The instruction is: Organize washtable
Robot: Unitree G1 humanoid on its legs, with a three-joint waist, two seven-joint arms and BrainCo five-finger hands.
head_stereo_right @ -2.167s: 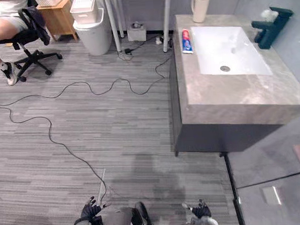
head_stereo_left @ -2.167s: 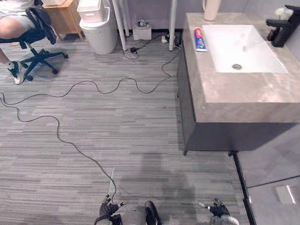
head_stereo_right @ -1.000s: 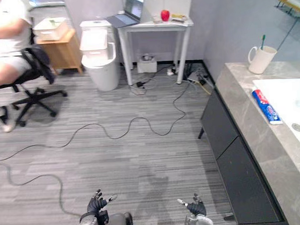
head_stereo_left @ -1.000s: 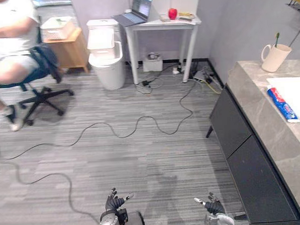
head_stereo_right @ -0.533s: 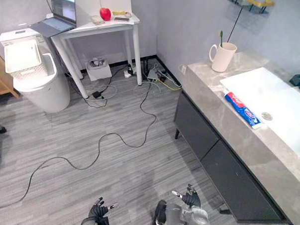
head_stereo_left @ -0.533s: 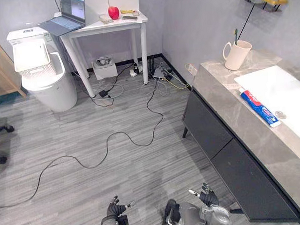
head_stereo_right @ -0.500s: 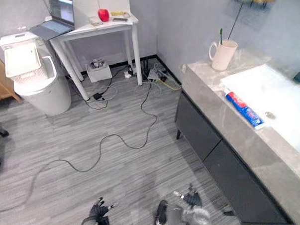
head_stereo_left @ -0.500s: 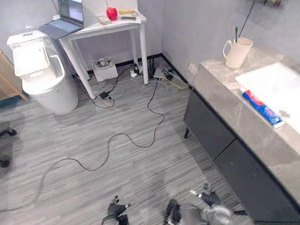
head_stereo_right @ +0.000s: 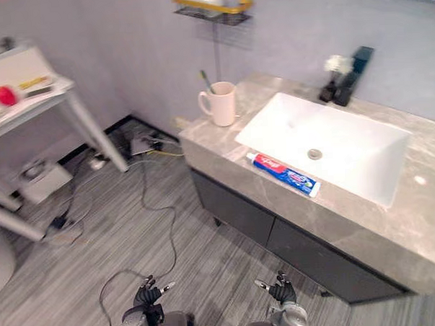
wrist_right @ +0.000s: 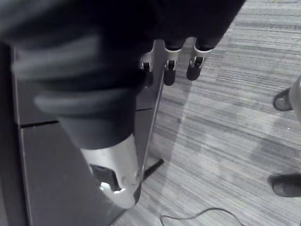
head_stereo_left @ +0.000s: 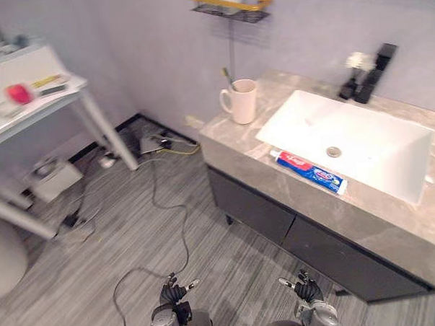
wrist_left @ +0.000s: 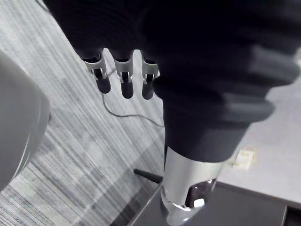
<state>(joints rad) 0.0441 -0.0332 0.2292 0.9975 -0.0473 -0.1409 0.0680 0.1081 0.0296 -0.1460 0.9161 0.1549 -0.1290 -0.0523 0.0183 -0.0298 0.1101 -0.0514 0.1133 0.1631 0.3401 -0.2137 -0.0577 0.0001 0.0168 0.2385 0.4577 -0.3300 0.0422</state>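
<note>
both hands hang low over the grey striped floor, fingers loose and apart, gripping nothing: the left hand (head_stereo_left: 172, 291) and the right hand (head_stereo_left: 304, 289) look parked because the robot stands short of reach. well ahead of the right hand, the red, white and blue toothpaste tube (head_stereo_left: 308, 171) lies flat on the grey marble washtable top (head_stereo_left: 365, 225), along the white rectangular basin's (head_stereo_left: 361, 139) near rim. the cream ceramic mug (head_stereo_left: 241, 100) stands farther ahead, probably the tube's home.
</note>
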